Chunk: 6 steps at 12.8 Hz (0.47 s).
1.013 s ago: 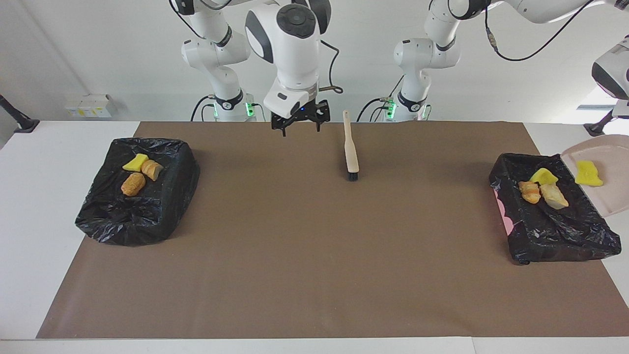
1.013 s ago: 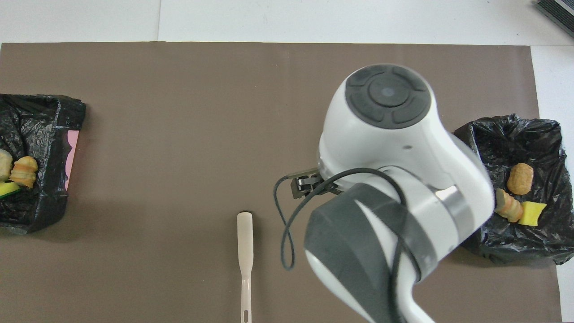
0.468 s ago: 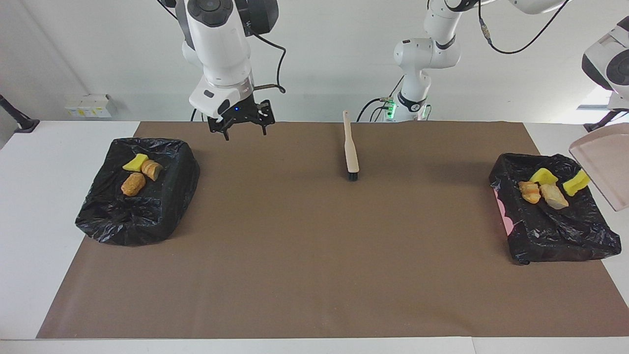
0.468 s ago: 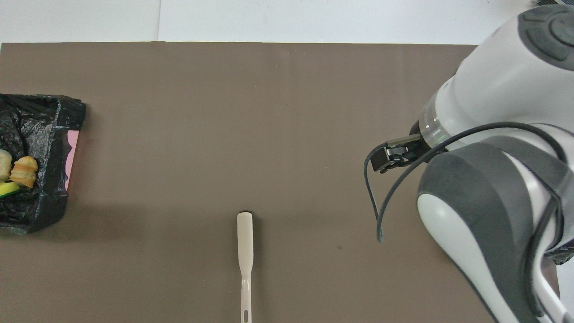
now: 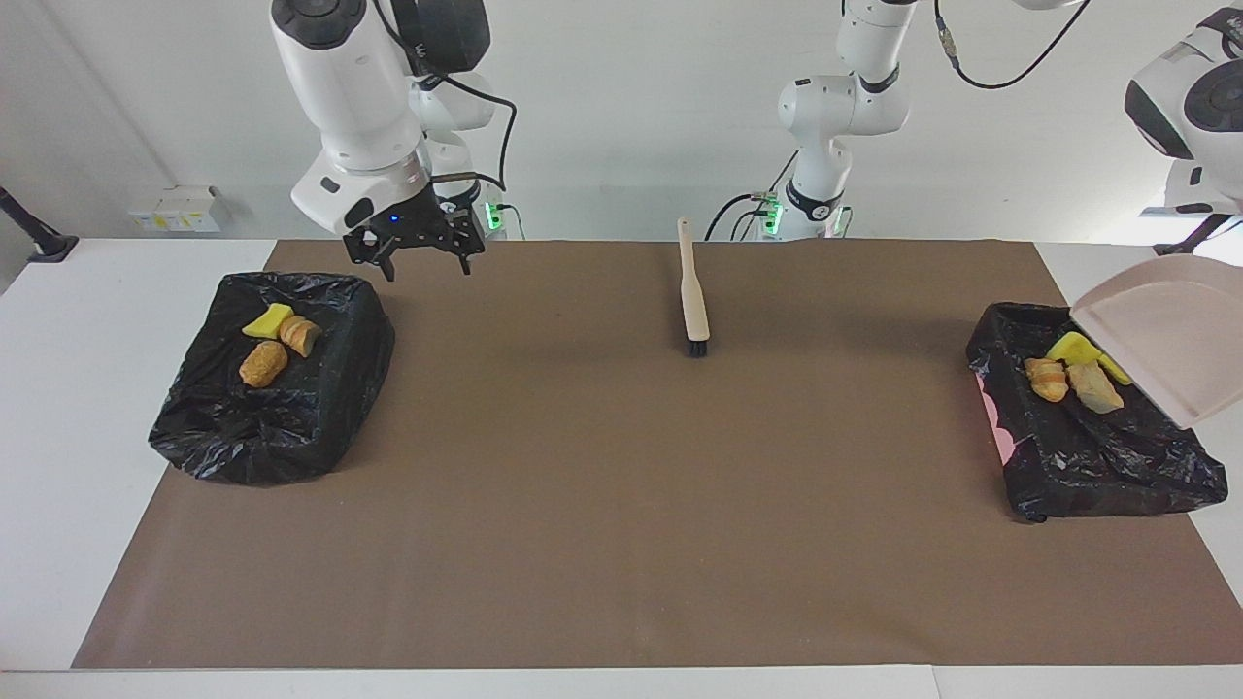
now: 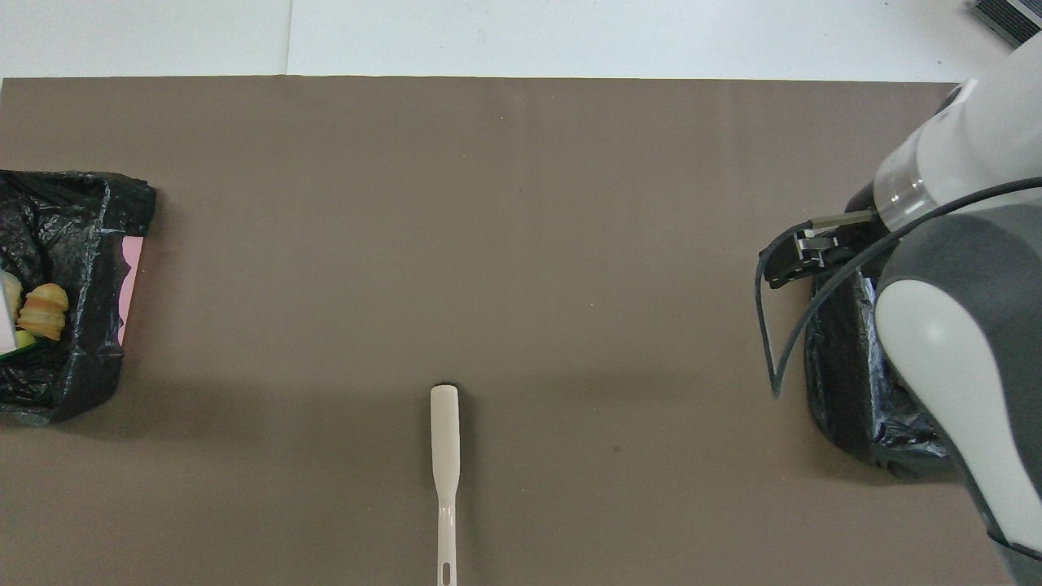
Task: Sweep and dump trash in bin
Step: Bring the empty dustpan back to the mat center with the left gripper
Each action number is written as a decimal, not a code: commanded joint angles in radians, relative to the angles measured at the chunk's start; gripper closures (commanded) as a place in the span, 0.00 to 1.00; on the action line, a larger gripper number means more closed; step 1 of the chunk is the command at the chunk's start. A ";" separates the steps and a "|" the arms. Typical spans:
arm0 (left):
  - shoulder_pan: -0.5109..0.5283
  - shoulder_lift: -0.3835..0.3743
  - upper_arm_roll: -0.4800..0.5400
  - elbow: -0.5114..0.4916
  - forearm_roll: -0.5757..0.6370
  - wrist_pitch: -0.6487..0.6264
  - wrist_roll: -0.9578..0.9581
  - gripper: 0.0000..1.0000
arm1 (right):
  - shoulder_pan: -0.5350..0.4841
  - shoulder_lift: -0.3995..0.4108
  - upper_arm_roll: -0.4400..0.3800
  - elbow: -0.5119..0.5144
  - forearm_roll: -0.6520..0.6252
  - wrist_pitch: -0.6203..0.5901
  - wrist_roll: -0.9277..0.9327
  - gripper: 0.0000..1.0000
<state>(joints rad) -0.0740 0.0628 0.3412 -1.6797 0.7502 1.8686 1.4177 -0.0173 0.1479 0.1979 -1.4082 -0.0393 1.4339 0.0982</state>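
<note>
**Setting.** White wall, white table, brown mat covering most of it.

**Left gripper.** Hidden at the right edge of the facing view. Closed, and judged clamped on the dustpan, which hangs tilted, mouth down, over the pink bin at right of frame. The pan looks empty.

**Right gripper**. Fingers apart, holding nothing. It hovers at upper left of the facing view, over the mat just beside the other bin; this arm is moving.

**Trash.**
- All seven pieces lie in the two black-lined bins.
- Pink bin: yellow bit, orange lump, tan lump, and a second yellow piece half hidden under the pan's lip.
- Other bin: a yellow piece and two crusty lumps.

**Other.** Brush lies flat at upper centre, bristles toward the camera, well apart from both bins.

**Risks.**
- The pan's lip sits close to the liner and could snag it on withdrawal, dragging the bag or flicking the half-hidden piece out.
- The right gripper, if lowered, could catch the nearby liner's corner.
- The mat between the bins is bare, so nothing blocks either arm.
</note>
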 commanded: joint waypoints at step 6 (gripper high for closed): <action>-0.006 -0.021 -0.264 -0.034 -0.375 -0.215 -0.594 1.00 | 0.013 -0.108 -0.192 -0.033 0.025 0.003 -0.063 0.00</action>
<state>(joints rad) -0.0755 0.0565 0.1309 -1.6957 0.4336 1.6911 0.9729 0.0009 0.1098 0.0149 -1.4000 -0.0362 1.4346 0.0412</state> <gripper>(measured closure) 0.692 0.000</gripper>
